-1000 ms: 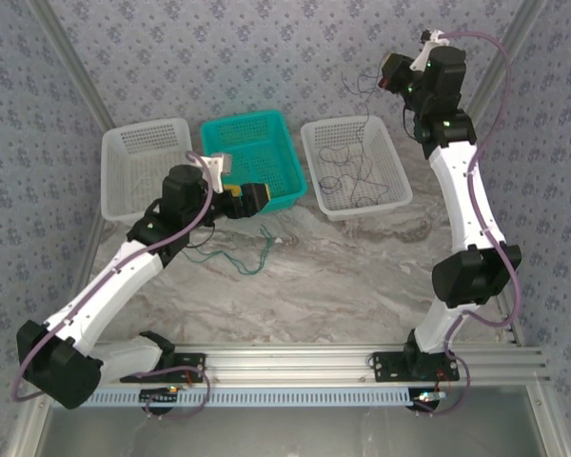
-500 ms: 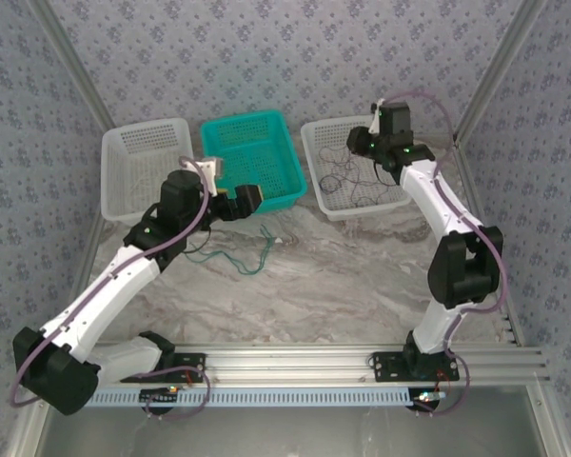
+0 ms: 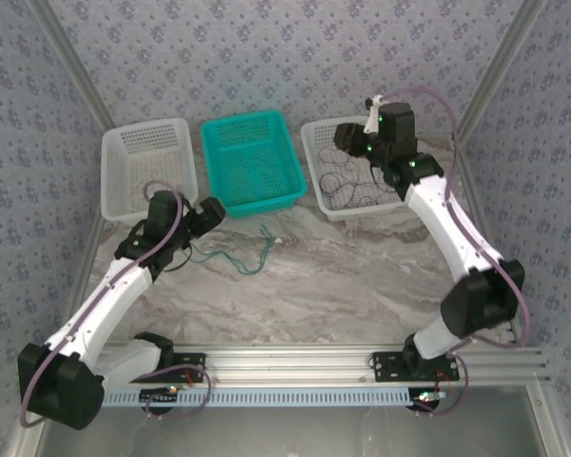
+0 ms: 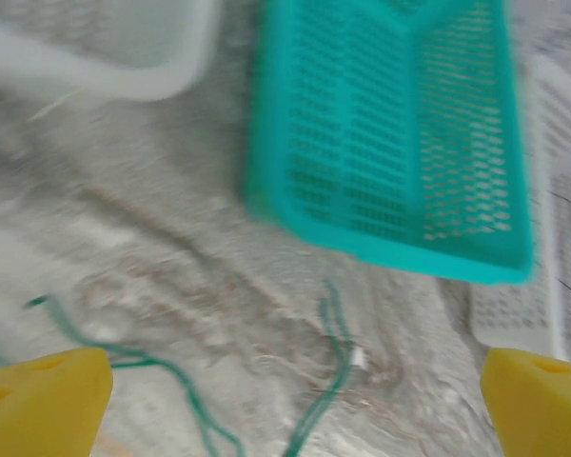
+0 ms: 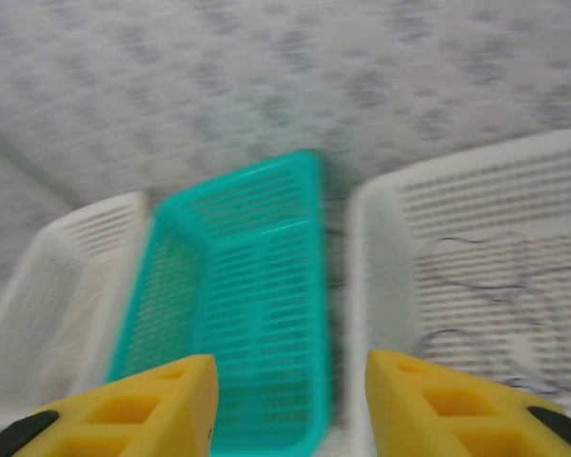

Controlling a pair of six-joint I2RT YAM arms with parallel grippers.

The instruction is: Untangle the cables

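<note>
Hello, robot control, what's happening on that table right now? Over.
Left gripper open, hovering near green cable on table. Right gripper open, empty, above white basket holding dark cables. No obstruction seen.

Left tool [image 4: 290,414], right tool [image 5: 290,409] agape.

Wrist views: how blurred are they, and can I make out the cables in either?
Left wrist view: smeared throughout, yet the green cable reads against the marble table. Right wrist view: softer, the dark cables in the right white basket are faint streaks. Top external view: sharp, evenly lit, no glare; trust it for tracing.
</note>
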